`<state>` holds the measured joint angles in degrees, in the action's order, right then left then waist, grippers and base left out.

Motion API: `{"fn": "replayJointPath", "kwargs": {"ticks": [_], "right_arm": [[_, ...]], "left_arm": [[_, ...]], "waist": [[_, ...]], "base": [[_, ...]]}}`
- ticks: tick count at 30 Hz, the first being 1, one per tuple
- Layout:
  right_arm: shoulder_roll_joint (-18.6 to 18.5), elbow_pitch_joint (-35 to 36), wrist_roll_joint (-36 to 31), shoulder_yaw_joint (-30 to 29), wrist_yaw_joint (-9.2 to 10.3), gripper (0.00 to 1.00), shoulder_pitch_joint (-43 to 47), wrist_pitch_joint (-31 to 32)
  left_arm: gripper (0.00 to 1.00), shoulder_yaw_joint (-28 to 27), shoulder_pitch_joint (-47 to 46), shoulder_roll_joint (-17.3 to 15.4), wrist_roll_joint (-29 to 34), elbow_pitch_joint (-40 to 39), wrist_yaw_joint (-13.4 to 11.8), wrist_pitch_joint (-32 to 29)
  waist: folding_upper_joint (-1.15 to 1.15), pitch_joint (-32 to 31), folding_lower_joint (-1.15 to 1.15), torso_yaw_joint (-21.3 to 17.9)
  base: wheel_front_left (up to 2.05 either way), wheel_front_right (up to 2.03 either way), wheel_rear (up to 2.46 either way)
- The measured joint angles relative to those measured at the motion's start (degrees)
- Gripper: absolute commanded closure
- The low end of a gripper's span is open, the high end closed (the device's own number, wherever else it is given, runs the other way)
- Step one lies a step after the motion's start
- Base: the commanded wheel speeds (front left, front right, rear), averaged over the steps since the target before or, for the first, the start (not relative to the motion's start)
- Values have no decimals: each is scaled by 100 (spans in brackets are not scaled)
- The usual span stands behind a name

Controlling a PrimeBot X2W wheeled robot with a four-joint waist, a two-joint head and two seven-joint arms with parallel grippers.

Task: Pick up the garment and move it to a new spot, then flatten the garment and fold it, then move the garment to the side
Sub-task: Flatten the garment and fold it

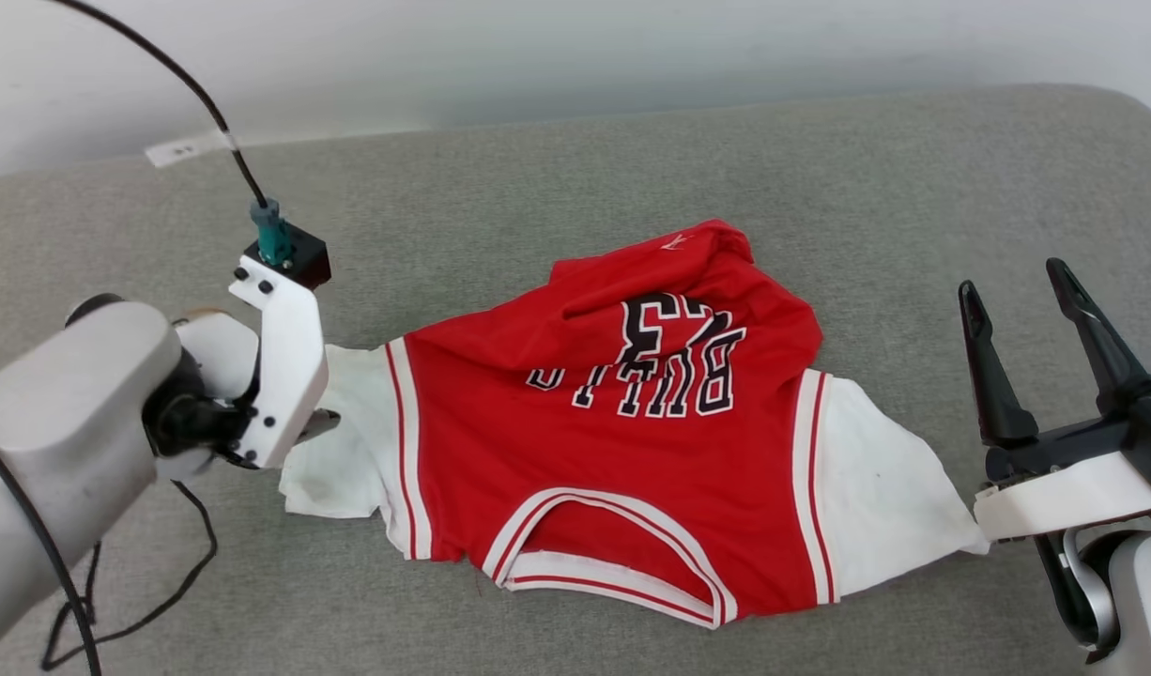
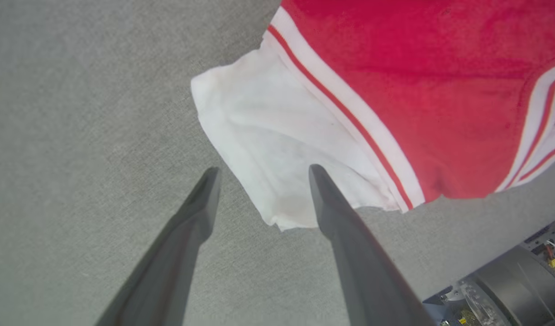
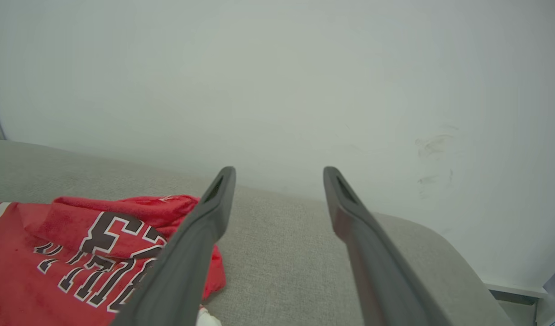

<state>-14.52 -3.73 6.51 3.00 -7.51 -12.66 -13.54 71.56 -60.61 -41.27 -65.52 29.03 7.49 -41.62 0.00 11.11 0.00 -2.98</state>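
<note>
On the grey worktop (image 1: 820,188) the shirt (image 1: 622,441) lies spread, far hem bunched, lettering partly folded under. From the head, my wrist hides my left fingers (image 2: 316,179). They are wide apart over one white sleeve (image 2: 268,149), holding nothing. My right fingers (image 1: 977,324) are wide, empty, beside the other sleeve (image 1: 876,488).

Plain indoor room: grey upholstered surface (image 1: 867,188) against white wall (image 1: 575,47).

Left end effector (image 2: 261,171) angles downward with fingers spread; right end effector (image 1: 1012,278) points roughly level, fingers apart.
</note>
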Motion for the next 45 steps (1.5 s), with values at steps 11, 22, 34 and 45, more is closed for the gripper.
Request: {"fn": "replayJointPath", "kwargs": {"ticks": [11, 22, 34, 45], "right_arm": [[13, 154, 0, 152, 0, 0, -56, 105], [-49, 129, -37, 130, -1, 0, -200, 156], [-1779, 493, 588, 775, -1, 0, -677, 2332], [-3768, 904, 3185, 2566, 0, 0, -993, 5748]], "left_arm": [[0, 57, 80, -119, -269, 136, -1, -598], [100, 78, 567, 37, 80, 243, -10, -357], [100, 174, 459, -509, 276, -547, -9, 112], [100, 179, 369, -628, 441, -1176, 0, 399]], "waist": [[0, 176, 0, 6], [0, 323, 0, -112], [0, -104, 0, 59], [0, -53, 0, 325]], "base": [[0, 0, 0], [0, 0, 0], [0, 0, 0], [0, 0, 0]]}}
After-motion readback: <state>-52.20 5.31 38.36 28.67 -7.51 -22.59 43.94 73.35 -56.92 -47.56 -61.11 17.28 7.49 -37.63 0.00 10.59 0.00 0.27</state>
